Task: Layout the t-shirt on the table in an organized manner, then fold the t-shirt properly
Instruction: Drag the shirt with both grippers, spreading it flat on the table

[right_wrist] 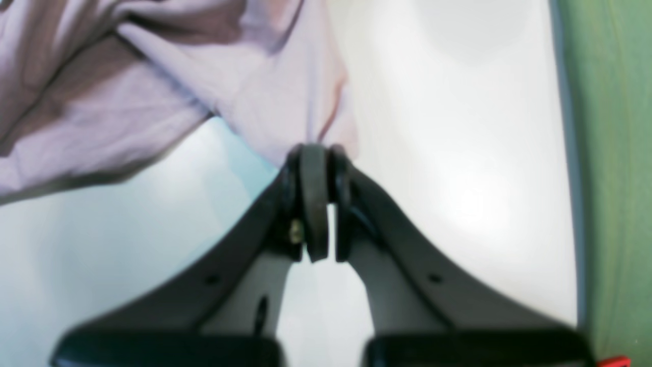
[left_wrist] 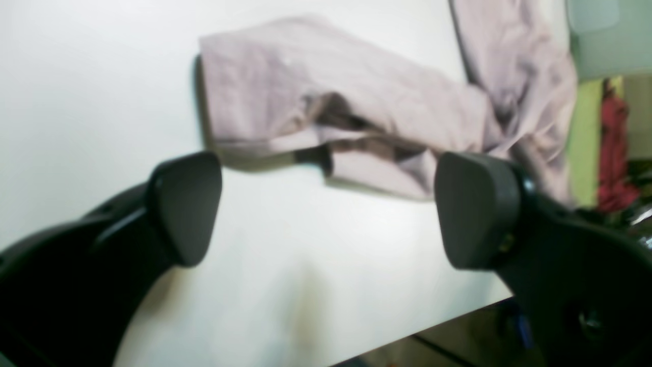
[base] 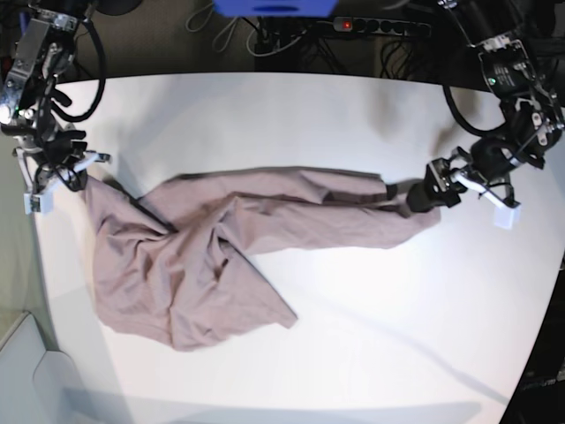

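Base view, right hand [base: 78,170] clamped on t-shirt [base: 203,256] corner, left hand [base: 422,198] spread apart at the opposite end, shirt lying on table [base: 291,115]

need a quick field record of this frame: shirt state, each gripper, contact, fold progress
t-shirt: crumpled, bunched toward the right arm's side, one strip stretched across toward the left arm
table: white, shirt lying on it
right gripper: shut, pinching a shirt edge
left gripper: jaws wide open, nothing between them
left contact: at the stretched end of the shirt; touch cannot be told
layout: not flat, heavy wrinkles and overlapped layers
fold progress: none visible
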Tool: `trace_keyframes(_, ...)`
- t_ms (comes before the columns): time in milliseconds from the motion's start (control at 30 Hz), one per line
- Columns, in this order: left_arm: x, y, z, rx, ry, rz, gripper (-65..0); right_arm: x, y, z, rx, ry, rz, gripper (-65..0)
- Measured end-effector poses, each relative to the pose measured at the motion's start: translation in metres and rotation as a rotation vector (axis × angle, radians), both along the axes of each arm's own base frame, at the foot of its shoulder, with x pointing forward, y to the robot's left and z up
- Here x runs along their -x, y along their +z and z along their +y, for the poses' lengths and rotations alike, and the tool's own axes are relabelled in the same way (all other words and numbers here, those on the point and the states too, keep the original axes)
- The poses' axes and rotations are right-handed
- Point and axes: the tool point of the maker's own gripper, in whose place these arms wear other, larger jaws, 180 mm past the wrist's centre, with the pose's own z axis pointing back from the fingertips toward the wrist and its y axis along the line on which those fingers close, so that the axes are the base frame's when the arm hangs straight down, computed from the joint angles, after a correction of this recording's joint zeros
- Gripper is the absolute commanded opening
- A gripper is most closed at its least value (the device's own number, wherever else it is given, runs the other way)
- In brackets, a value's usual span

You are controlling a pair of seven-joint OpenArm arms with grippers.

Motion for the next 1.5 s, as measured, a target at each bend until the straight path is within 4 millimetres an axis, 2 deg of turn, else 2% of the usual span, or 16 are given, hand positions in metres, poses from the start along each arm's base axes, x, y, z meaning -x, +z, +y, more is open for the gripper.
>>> trace_keyframes(667, 0.001, -0.001, 0.002, -0.005, 0.003, 0.004, 0.0, 0.015, -0.008, -0.005, 0.023, 0.013, 0.051, -65.0)
trace_keyframes(833, -0.007, -0.011, 0.012, 0.024, 0.078, -0.016, 0.0, 0.021, -0.010, -0.012, 0.041, 0.022, 0.076, -65.0)
trace_keyframes(1000, -0.005, -0.033, 0.015, 0.065, 0.119, 0.032, 0.0, 0.027, -0.012, -0.017, 0.056, 0.018, 0.094, -65.0)
trace_keyframes(1100, -0.015, -0.028, 0.016, 0.071, 0.125, 0.010, 0.0, 0.041, -0.019, -0.019, 0.058, 0.023, 0.157, -65.0)
trace_keyframes(1200, -0.017, -0.025, 0.016, 0.068, 0.127, -0.003, 0.0, 0.044, -0.021, -0.021, 0.066, 0.023, 0.186, -57.3)
trace_keyframes(1367, -0.027, -0.018, 0.016, 0.073, 0.124, -0.022, 0.0, 0.045, -0.021, -0.020, 0.060, 0.025, 0.185, -38.7)
trace_keyframes(1433, -0.030, -0.016, 0.017, 0.073, 0.128, -0.033, 0.0, 0.045, -0.020, -0.020, 0.064, 0.027, 0.185, -35.9)
trace_keyframes(1500, -0.030, -0.017, 0.016, 0.069, 0.126, -0.025, 0.0, 0.042, -0.011, -0.019, 0.085, 0.037, 0.164, -35.8)
